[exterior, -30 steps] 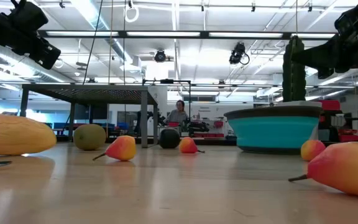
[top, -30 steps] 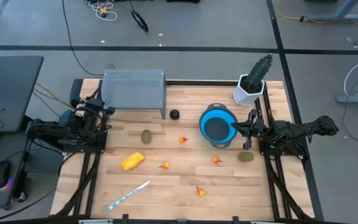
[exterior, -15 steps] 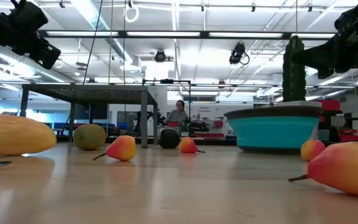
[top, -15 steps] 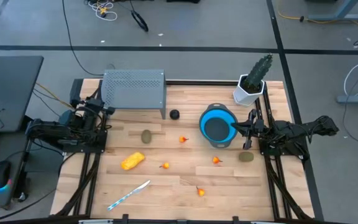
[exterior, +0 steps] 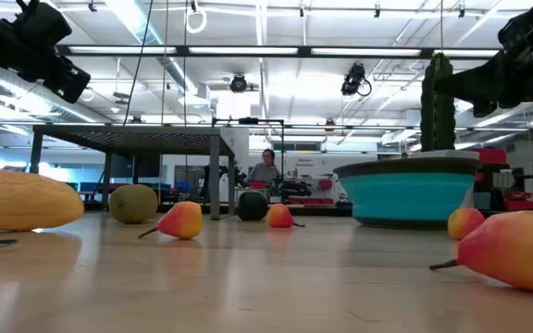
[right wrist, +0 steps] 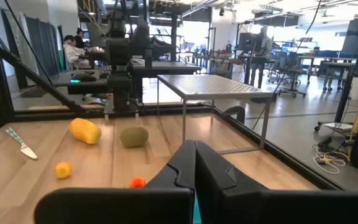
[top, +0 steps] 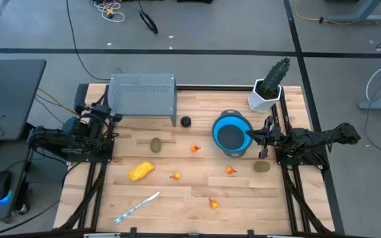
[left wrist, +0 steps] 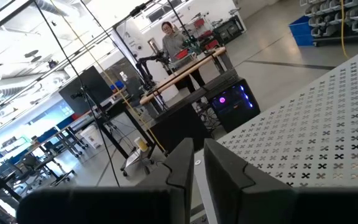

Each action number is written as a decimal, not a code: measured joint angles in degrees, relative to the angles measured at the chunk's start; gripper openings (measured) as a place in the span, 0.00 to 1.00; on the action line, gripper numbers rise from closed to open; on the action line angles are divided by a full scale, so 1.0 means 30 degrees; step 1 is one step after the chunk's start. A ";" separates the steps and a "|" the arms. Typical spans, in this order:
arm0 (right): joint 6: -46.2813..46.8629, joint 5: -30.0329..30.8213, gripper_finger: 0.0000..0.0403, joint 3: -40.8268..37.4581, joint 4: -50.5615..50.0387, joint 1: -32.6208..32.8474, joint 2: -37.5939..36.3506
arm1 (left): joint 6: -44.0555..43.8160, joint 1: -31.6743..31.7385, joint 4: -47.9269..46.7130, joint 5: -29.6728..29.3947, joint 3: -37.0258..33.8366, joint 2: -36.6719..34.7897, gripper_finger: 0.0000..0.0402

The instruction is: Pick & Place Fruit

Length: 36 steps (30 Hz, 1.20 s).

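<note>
fruit lies untouched on the table: an olive-brown oval [top: 262, 167] just beside the right gripper [top: 267, 135], the orange oblong [top: 141, 171] farther off. both grippers look clenched and empty, probably. nothing picked yet; next, open and descend on one. left gripper [top: 104, 118] waits.

The bowl [top: 231, 134] sits on the table [top: 190, 198] just beside the right end effector [top: 252, 137], with one oval fruit [top: 262, 166] near it. The other oval [top: 156, 144] and the oblong fruit [top: 141, 171] lie nearer the left end effector [top: 116, 116] (beside the perforated box [top: 143, 95]). The ball [top: 186, 121] rests between the end effectors.
</note>
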 joint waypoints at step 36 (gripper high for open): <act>0.0000 0.0000 0.01 0.0006 -0.0003 0.0000 0.0001 | -0.7268 0.0007 -0.0007 0.4610 0.0000 -0.0044 0.11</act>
